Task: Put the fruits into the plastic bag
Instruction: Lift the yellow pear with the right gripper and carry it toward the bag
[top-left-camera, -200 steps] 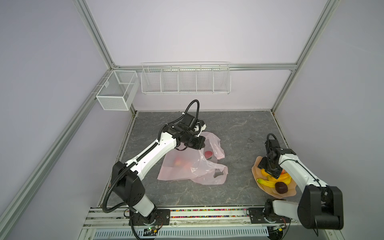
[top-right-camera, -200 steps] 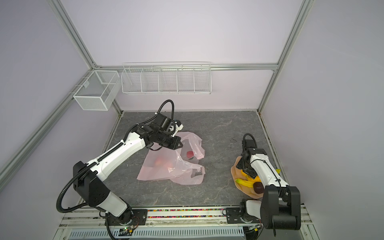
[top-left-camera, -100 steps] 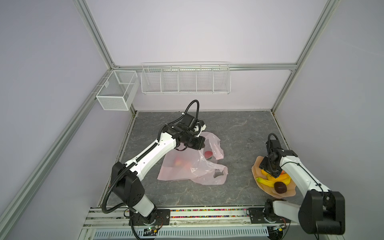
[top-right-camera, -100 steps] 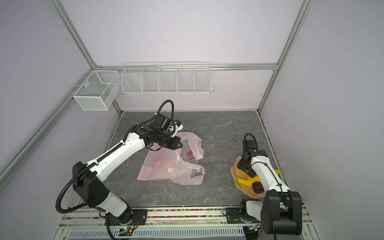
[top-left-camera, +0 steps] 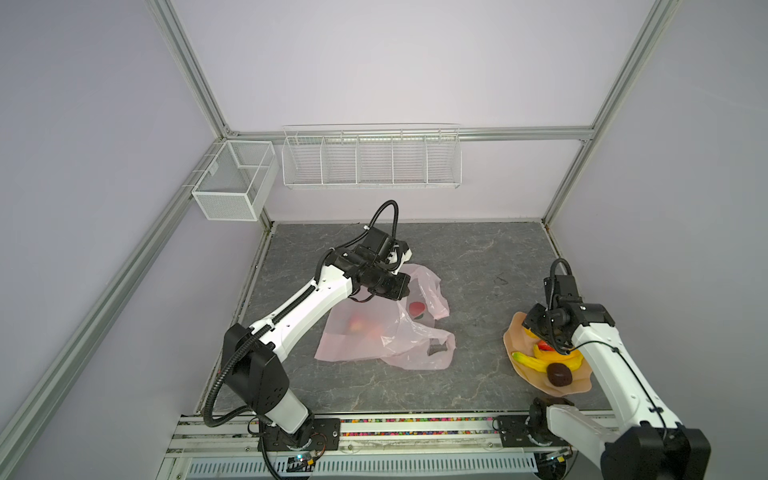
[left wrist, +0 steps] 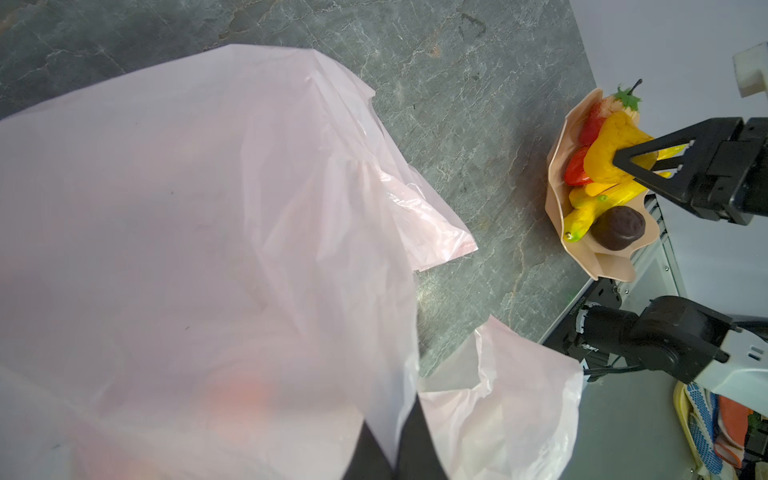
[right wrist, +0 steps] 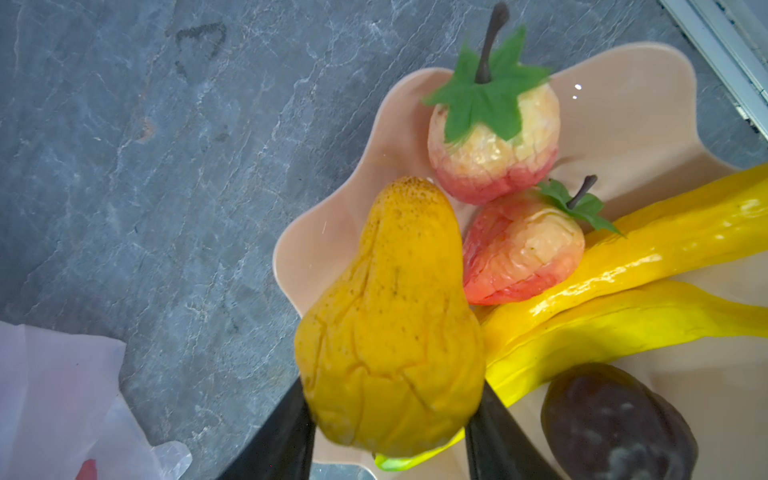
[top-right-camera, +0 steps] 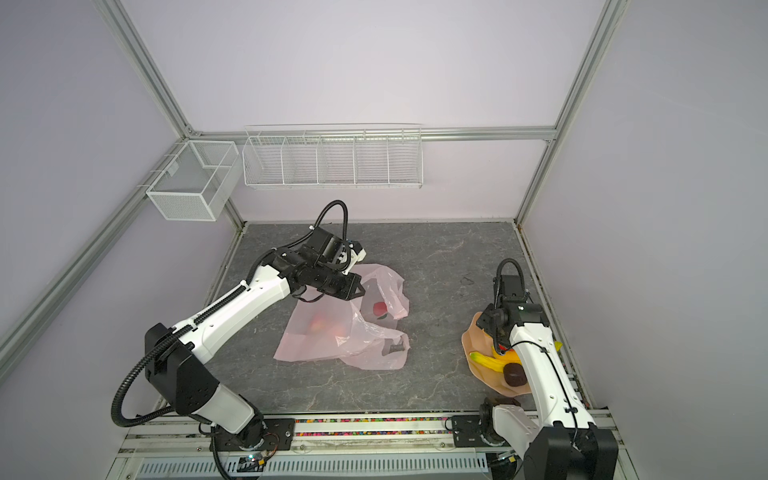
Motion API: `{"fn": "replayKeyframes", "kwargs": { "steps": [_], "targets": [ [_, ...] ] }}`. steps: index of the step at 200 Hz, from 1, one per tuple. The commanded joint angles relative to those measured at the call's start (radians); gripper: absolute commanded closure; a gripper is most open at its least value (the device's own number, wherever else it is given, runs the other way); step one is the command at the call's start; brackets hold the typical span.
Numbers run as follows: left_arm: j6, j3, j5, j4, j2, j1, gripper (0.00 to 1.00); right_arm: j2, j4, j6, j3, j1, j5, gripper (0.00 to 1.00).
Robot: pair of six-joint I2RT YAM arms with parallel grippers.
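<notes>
1. While the left gripper (left wrist: 394, 451) is clenched on a fold of film at the mouth of the plastic bag (top-left-camera: 374, 336) and holds that edge up, the rest of the bag lies crumpled mid-table (top-left-camera: 478, 257).
2. Already bagged: a reddish-orange fruit (top-left-camera: 357, 326), blurred through the film, and a red fruit (top-left-camera: 417, 307) just inside the mouth.
3. Right gripper (right wrist: 390, 397): fingers pressed on both flanks of a yellow pear (right wrist: 386, 316) over the plate (right wrist: 623, 120), near the table's right edge and well apart from the bag. Cannot tell if the pear is clear of the plate.
4. Left on the plate: bananas (right wrist: 623, 266), two red-yellow fruits (right wrist: 494, 141) with green leaves, and one dark brown-purple fruit (right wrist: 615, 424).
5. Judgement: under halfway. The pear is the transfer in hand, and the rest of the plate follows.
</notes>
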Motion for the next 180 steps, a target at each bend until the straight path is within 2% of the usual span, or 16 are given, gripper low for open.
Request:
{"fn": "replayKeyframes", "kwargs": {
  "steps": [1, 43, 96, 126, 150, 180],
  "targets": [
    [0.015, -0.010, 0.004, -0.005, -0.027, 0.005, 1.00, -0.038, 0.008, 0.016, 0.005, -0.005, -0.068, 0.58],
    [0.018, -0.006, 0.003, -0.008, -0.022, 0.005, 1.00, -0.129, 0.241, 0.079, -0.066, 0.000, -0.338, 0.58],
    [0.021, -0.002, 0.005, -0.011, -0.019, 0.005, 1.00, -0.147, 0.522, 0.209, -0.155, 0.038, -0.568, 0.60],
    [0.019, 0.001, 0.007, -0.009, -0.016, 0.005, 1.00, -0.124, 0.657, 0.293, -0.202, 0.128, -0.595, 0.60],
    [0.017, 0.002, 0.010, -0.007, -0.013, 0.005, 1.00, -0.093, 0.751, 0.351, -0.229, 0.217, -0.573, 0.60],
    [0.010, 0.000, 0.012, -0.001, -0.012, 0.005, 1.00, -0.029, 0.852, 0.407, -0.236, 0.382, -0.531, 0.61]
  ]
}}
